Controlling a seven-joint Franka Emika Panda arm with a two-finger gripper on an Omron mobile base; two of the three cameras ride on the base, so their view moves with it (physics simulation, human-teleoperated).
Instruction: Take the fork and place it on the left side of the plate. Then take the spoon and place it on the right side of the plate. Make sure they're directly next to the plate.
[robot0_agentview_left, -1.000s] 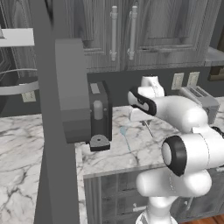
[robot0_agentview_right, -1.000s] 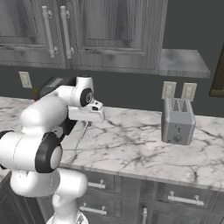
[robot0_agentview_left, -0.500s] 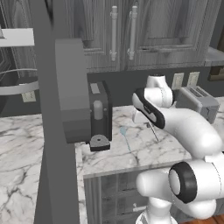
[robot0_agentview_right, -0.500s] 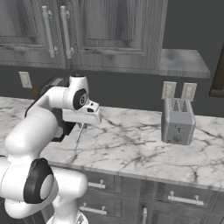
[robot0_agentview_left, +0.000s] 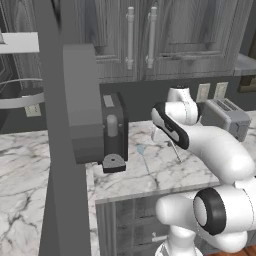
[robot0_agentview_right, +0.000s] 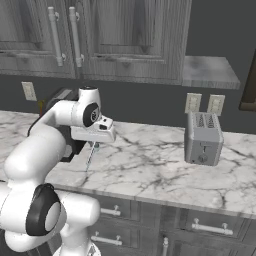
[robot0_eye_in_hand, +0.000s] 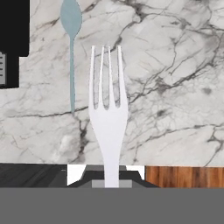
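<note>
No readable text, labels, brands, numbers or signs anywhere. Toaster (robot0_agentview_right: 203, 138), cabinet doors (robot0_agentview_right: 125, 37) and wall outlets (robot0_agentview_right: 204, 104) all plain, unmarked; marble counter (robot0_agentview_right: 150, 165) carries veining only.

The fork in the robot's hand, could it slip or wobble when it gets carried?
Maybe a bit. The gripper pinches the fork partway along, so the long handle end could swing. It looks smooth, so it may slip. It looks straight and stiff, so bending seems unlikely.
</note>
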